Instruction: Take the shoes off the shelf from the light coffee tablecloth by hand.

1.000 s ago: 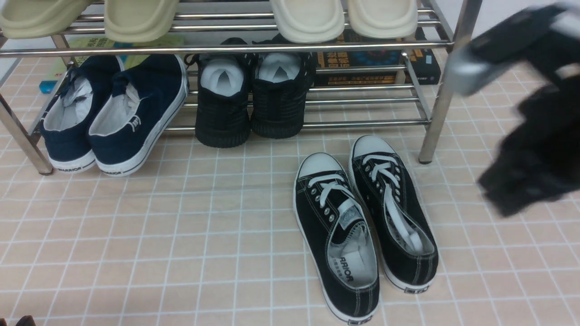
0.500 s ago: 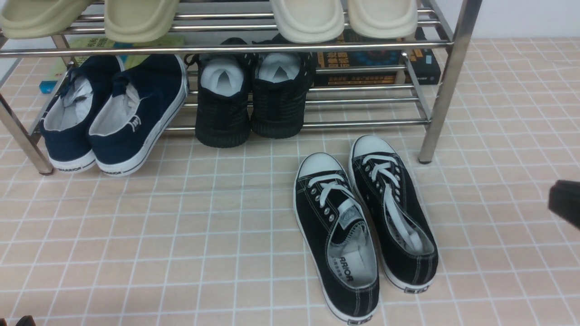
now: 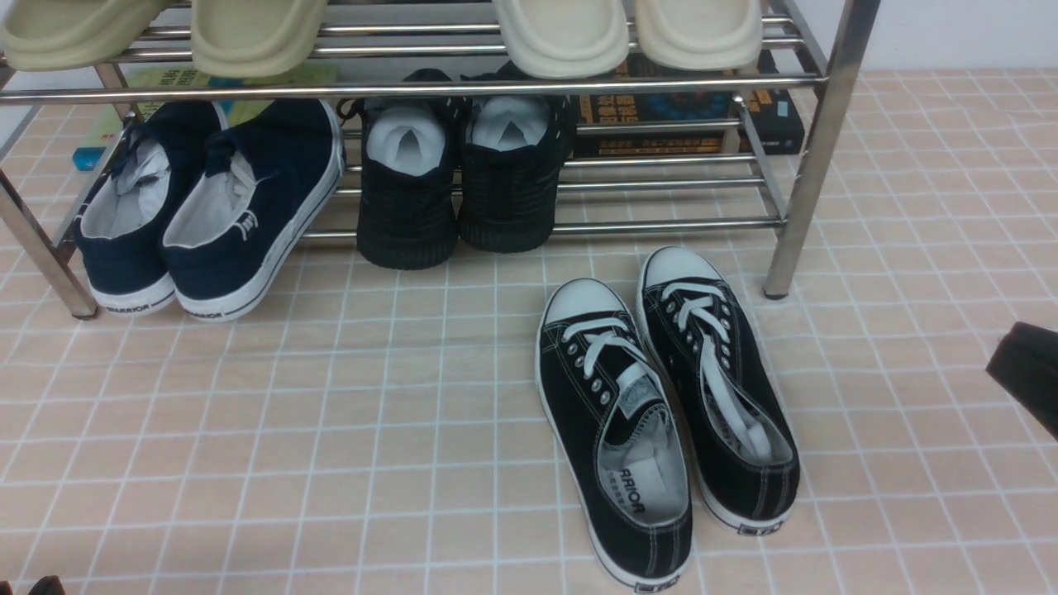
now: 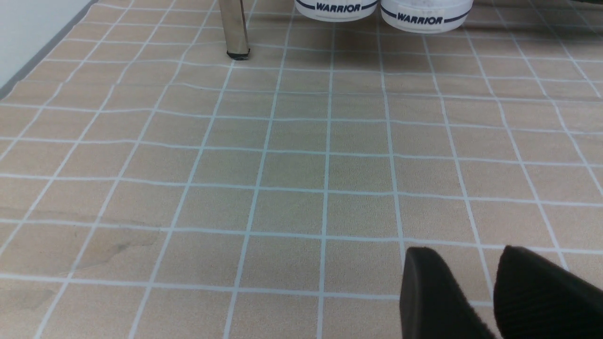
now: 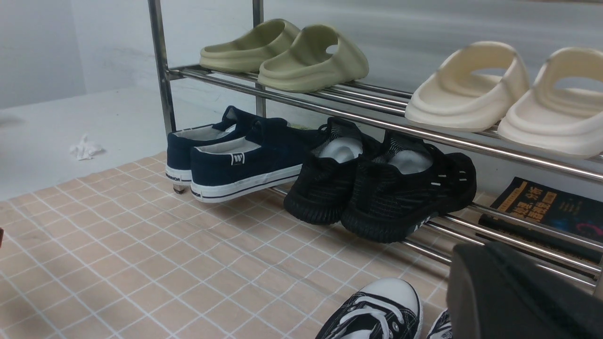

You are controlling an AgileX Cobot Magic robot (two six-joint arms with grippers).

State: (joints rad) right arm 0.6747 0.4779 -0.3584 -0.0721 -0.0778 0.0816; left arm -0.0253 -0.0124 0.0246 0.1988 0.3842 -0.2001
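On the light beige-pink grid-printed tablecloth (image 3: 347,430), just before the chrome tube shoe rack (image 3: 814,149), the black canvas white-laced sneakers (image 3: 661,405) are set paired; right jaws clenched empty, left jaws parted, a clear retreat without nudging is judged best.

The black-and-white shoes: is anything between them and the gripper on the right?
Nothing visible. The shoes lie on the tablecloth in front of the shelf. The right gripper sits at the picture's edge, with only bare cloth between.
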